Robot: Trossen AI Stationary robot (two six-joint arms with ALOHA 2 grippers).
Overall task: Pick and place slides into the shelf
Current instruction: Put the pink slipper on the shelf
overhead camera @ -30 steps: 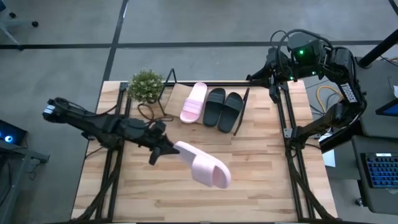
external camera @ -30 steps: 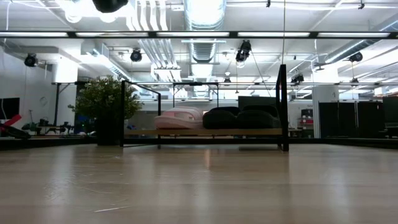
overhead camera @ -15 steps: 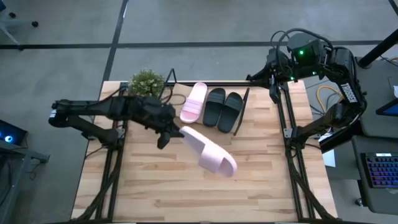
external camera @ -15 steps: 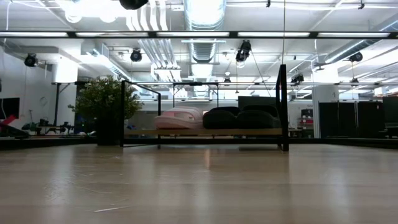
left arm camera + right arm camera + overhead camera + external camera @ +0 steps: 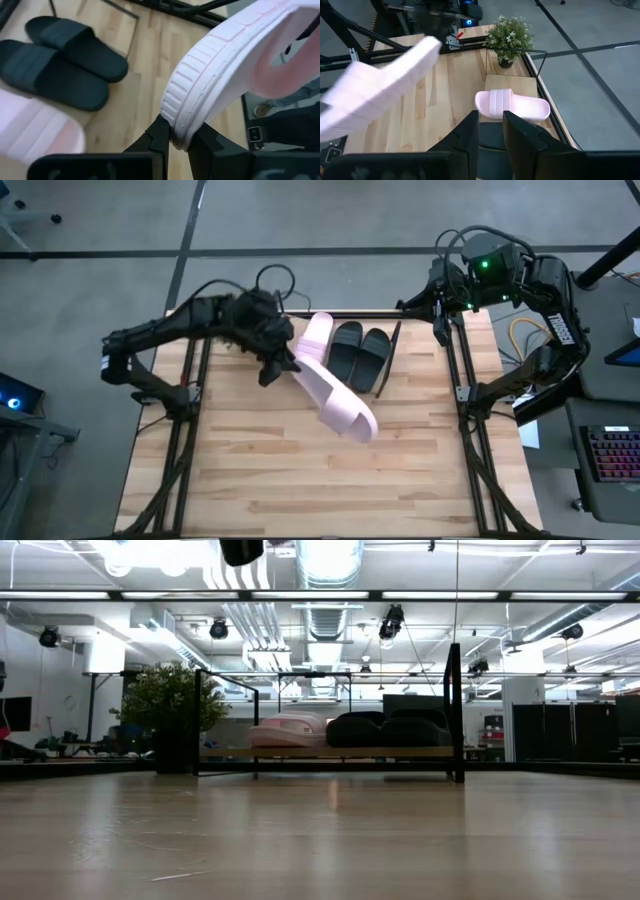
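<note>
Slides are the matter here, and one pale pink slide (image 5: pixel 335 401) is pinched at its heel edge between the two dark fingers (image 5: pixel 161 136) of the left gripper (image 5: pixel 281 366); the fingers are nearly closed, with only the thickness of the sole between them. In the left wrist view the ribbed white sole edge sits right in this grip and the rest of the sandal goes away from the camera. The sandal hangs in the air, tilted, its toe end pointing to the near right over the table (image 5: pixel 260 480).

Behind the gripper, the left arm is folded: it rises from its base at the left side, bends at the elbow near the far left corner, and reaches to the right above the left end of the shelf (image 5: pixel 283 326).

On the shelf lie the other pink slide (image 5: pixel 316 333), and just right of it the two black slides (image 5: pixel 360 354) side by side. The low view shows the same three on the wooden board, with a small plant (image 5: pixel 168 700) at the left of the rack.

Compared with one second ago, the left arm has swung from the near left toward the far side, and the held sandal came with it, closer to the shelf.

The right gripper (image 5: pixel 490 131) waits at the far right, above the shelf's right end, its fingers a little apart and holding nothing.
</note>
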